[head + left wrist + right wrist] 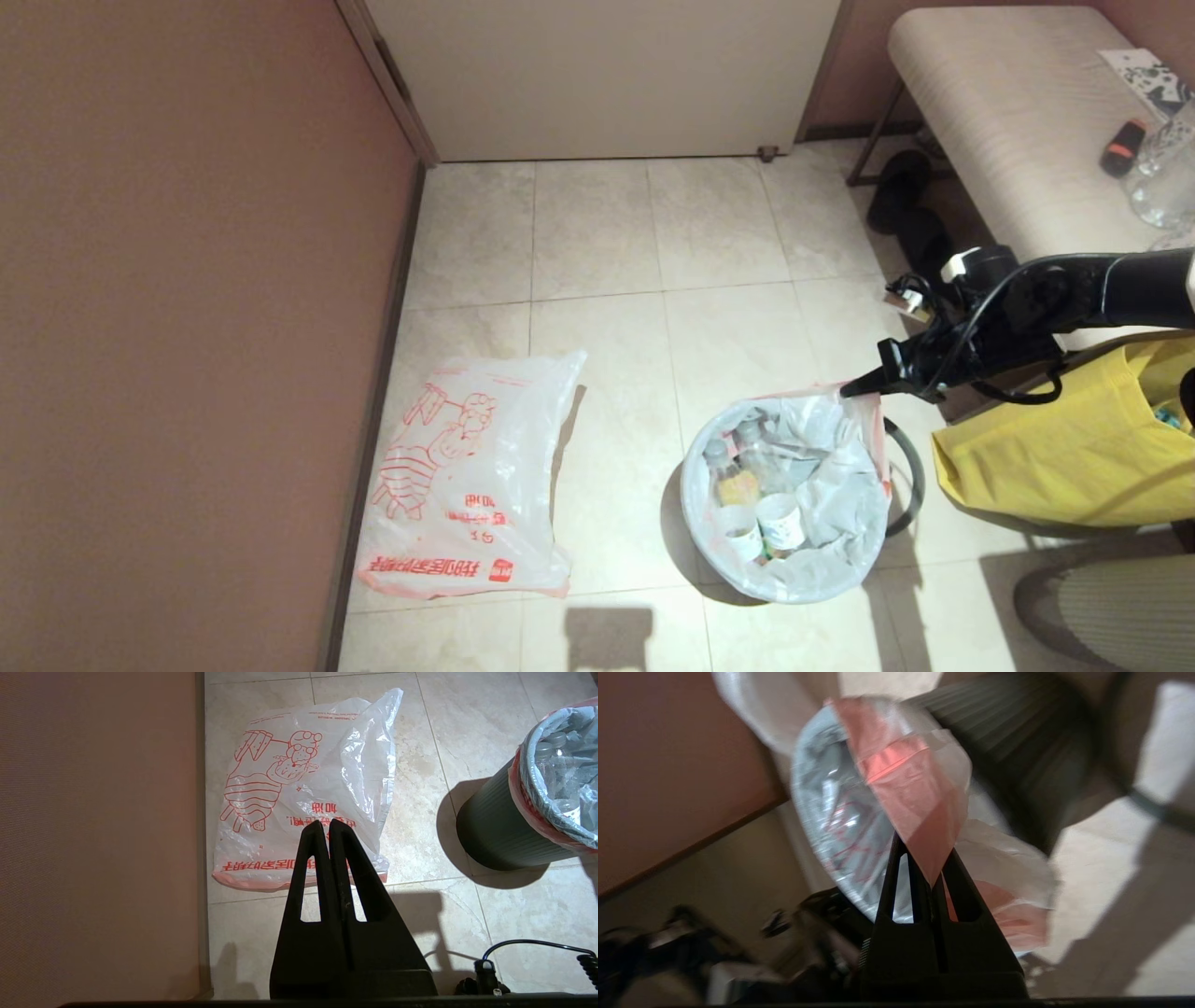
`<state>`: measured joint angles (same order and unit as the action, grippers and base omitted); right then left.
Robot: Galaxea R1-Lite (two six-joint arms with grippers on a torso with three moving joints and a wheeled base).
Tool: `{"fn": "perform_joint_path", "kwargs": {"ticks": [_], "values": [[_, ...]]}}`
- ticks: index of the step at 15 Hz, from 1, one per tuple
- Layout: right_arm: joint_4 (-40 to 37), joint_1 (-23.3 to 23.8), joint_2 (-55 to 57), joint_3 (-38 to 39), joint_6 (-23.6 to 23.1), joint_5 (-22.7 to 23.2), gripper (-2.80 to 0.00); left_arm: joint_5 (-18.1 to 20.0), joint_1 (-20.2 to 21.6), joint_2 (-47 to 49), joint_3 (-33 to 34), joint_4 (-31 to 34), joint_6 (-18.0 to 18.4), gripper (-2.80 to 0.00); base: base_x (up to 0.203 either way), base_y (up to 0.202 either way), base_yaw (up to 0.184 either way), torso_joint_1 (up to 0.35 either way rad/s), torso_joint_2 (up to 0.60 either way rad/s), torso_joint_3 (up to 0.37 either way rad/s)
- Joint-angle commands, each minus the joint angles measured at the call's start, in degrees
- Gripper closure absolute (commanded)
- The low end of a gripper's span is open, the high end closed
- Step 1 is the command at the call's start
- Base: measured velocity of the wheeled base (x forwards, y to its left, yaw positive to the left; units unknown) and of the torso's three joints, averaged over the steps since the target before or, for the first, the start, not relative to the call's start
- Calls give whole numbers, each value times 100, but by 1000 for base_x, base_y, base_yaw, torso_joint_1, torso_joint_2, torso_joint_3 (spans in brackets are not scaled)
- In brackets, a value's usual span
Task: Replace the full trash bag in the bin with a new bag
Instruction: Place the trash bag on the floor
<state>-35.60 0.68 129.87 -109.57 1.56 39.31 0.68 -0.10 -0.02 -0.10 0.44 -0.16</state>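
A: Where's the right hand [851, 389]?
B: Pinching the full trash bag [812, 504] by its pink rim, bag inside the bin [495, 826].
A: Left hand [325, 828]?
B: Pressed together (above the new bag [467, 476], flat on the floor).

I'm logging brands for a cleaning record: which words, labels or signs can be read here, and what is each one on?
"加油": red print on the new bag, upside down in the left wrist view.
Other red character lines on that bag and its red square logo: too blurred to read reliably.
Labels on the cups inside the full trash bag: too small to read.
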Motion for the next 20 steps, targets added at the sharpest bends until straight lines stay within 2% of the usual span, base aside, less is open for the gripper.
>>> {"fn": "perform_joint_path", "kwargs": {"ticks": [1, 3, 6, 11, 12, 13, 14, 16, 20], "values": [[-466, 2, -84, -93, 149, 656, 0, 2, 1, 2, 1, 0, -2, 0, 0, 0, 0, 0, 0, 0], [-1163, -6, 11, -115, 209, 1228, 0, 2, 1, 2, 1, 0, -2, 0, 0, 0, 0, 0, 0, 0], [-1926, -26, 143, -125, 214, 2448, 0, 2, 1, 2, 1, 0, -2, 0, 0, 0, 0, 0, 0, 0], [-2342, -121, 124, -73, 149, 3389, 0, 2, 1, 2, 1, 0, -2, 0, 0, 0, 0, 0, 0, 0], [-2469, -121, -11, -16, 65, 3790, 0, 2, 1, 2, 1, 0, -2, 0, 0, 0, 0, 0, 0, 0], [-2574, -103, -132, 89, -168, 4389, 0, 2, 1, 2, 1, 0, -2, 0, 0, 0, 0, 0, 0, 0], [-2661, -40, -164, 151, -528, 4796, 0, 2, 1, 2, 1, 0, -2, 0, 0, 0, 0, 0, 0, 0], [-2722, 50, -276, 174, -569, 5055, 0, 2, 1, 2, 1, 0, -2, 0, 0, 0, 0, 0, 0, 0], [-2952, -47, -851, 79, -565, 5064, 0, 2, 1, 2, 1, 0, -2, 0, 0, 0, 0, 0, 0, 0]]}}
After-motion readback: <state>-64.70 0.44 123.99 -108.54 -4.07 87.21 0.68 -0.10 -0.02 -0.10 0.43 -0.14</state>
